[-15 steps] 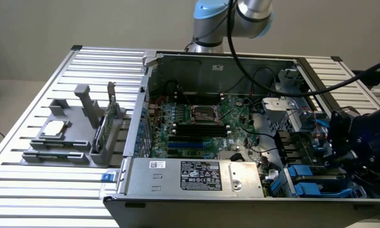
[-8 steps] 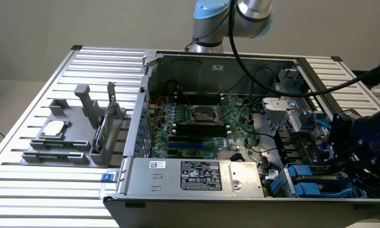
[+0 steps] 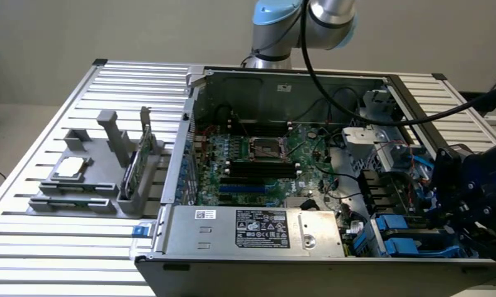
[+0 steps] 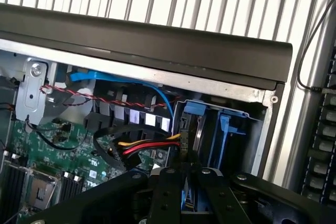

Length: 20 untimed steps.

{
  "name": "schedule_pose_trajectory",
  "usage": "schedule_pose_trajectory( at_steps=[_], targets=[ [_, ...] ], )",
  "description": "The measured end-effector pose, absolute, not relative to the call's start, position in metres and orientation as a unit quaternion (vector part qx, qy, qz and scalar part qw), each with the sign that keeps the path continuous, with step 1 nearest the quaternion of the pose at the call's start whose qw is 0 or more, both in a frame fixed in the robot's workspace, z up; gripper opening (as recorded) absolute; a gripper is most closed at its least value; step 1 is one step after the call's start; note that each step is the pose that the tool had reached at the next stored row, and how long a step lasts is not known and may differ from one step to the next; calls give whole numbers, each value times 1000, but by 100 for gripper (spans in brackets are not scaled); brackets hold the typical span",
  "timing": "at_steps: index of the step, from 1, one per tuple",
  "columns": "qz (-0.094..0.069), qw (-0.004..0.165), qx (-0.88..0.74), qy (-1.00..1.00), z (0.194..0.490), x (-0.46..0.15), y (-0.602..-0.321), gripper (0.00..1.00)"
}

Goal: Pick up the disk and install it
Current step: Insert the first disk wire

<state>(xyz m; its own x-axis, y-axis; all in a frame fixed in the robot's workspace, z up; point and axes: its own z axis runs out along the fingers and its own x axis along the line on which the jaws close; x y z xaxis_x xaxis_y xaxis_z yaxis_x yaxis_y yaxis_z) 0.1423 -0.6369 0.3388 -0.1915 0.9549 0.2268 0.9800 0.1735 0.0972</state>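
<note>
Claw [image 3: 456, 213] hangs at the lower right of the exterior view, black linkages over the drive bay of the open grey metal computer case [image 3: 289, 93], likely to line up with its slot. Blue-railed silver-grey disk [image 3: 395, 226] sits in that bay. Spread or pinching? Pinching.

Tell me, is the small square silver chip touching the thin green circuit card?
Apart. The exterior view shows the silver chip lying flat on the grey holder, with bare grey plastic between it and the upright green circuit card.

1 arm [image 3: 330, 15], elbow high, black hand [image 3: 467, 204] low at the exterior view's right edge.
</note>
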Motion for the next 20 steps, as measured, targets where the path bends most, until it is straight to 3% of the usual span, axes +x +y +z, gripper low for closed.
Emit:
schedule_pose_trajectory(
  at_steps=[11, 20],
  targets=[
    [-90, 39, -636, -765, 339, 142, -626, 17],
    [-85, 34, -647, -757, 339, 143, -622, 17]
  ],
)
